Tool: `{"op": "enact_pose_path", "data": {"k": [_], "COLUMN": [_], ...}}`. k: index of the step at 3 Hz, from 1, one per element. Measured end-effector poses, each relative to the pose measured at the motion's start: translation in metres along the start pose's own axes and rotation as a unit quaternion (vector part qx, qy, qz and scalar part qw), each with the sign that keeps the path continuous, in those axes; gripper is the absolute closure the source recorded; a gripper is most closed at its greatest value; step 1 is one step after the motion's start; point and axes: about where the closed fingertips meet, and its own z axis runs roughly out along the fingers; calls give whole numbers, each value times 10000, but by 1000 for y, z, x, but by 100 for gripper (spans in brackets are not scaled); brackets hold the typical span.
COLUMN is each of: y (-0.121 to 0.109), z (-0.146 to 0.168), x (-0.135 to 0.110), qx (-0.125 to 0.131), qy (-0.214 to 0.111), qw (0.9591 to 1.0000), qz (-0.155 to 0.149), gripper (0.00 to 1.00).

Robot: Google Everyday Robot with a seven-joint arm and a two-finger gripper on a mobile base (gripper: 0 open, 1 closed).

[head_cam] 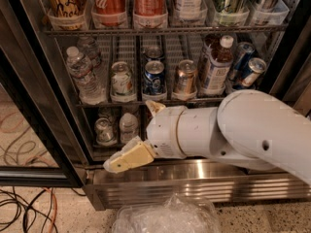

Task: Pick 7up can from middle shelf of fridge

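Note:
The 7up can (121, 80), pale whitish-green with a silver top, stands upright in a lane of the middle shelf (95, 102) of the fridge (194, 182), left of a blue can (154, 77). My gripper (140, 132) is below and just right of it, in front of the lower rack, apart from the can. Its cream fingers are spread: one (127, 159) points down-left, the other tip (154, 107) points up at the shelf edge. It holds nothing. My white arm (243, 130) comes in from the right and hides part of the lower rack.
The middle shelf also holds a water bottle (85, 74), a bronze can (185, 76), a labelled bottle (216, 67) and blue cans (248, 68). Tall red cans (110, 4) stand above. Small cans (104, 130) sit on the lower rack. Crumpled plastic (165, 216) and cables (24, 208) lie on the floor.

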Motion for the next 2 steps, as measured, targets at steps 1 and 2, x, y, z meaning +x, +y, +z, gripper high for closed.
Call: {"op": "enact_pose_path", "data": {"k": [1,2], "y": [0,-16], "z": [11,11], "x": [0,2], "qx": [347,954], "qy": [-406,-862], "qw": [9978,9864], "qz": [397,1024], "gripper": [0,0]}}
